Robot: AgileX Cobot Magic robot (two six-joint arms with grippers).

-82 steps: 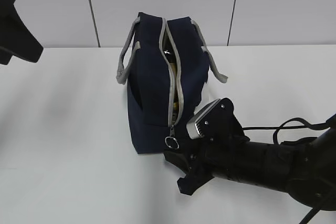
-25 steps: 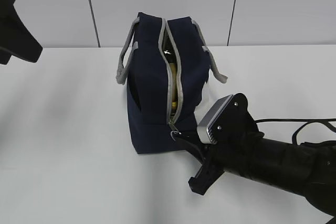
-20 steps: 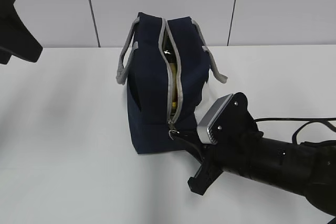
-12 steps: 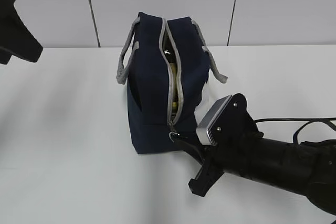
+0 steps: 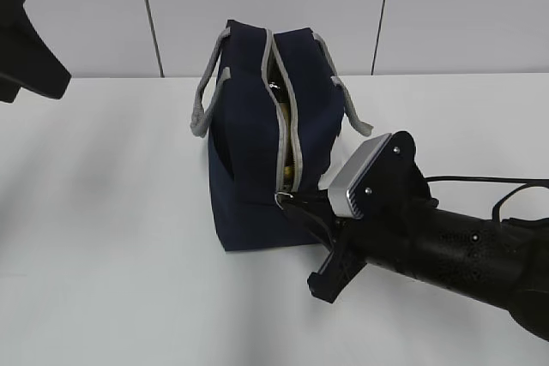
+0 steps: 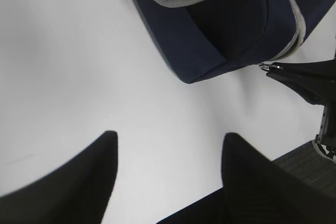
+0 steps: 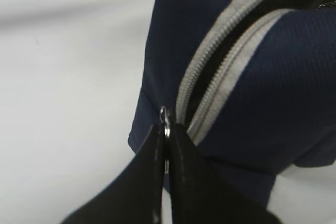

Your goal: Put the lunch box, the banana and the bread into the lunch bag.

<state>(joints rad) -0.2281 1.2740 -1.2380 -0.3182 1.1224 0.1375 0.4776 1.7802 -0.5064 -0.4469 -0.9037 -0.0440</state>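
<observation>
Right gripper [image 5: 296, 204] had shifted up and toward the lunch bag [image 5: 257, 152] since 3.3 s ago, when it sat below the ring pull [image 5: 283, 198] without touching it; the ring had hung lower on the bag's end then and now sat higher, at the base of the zipper [image 5: 287, 126]. Right wrist view showed the two black fingers [image 7: 181, 153] pressed together on the metal ring, pinching it. Bag stood upright mid-table [image 5: 111, 229], zipper still gaping, grey strap handles [image 5: 206, 96] drooping at 9 and 3 o'clock. Something yellow [image 5: 286, 176] showed through the zipper gap near the ring, too little visible to name. Left gripper [image 6: 168, 177] hovered well apart at the bag's 7 o'clock in its wrist view, fingers spread wide, holding nothing.
</observation>
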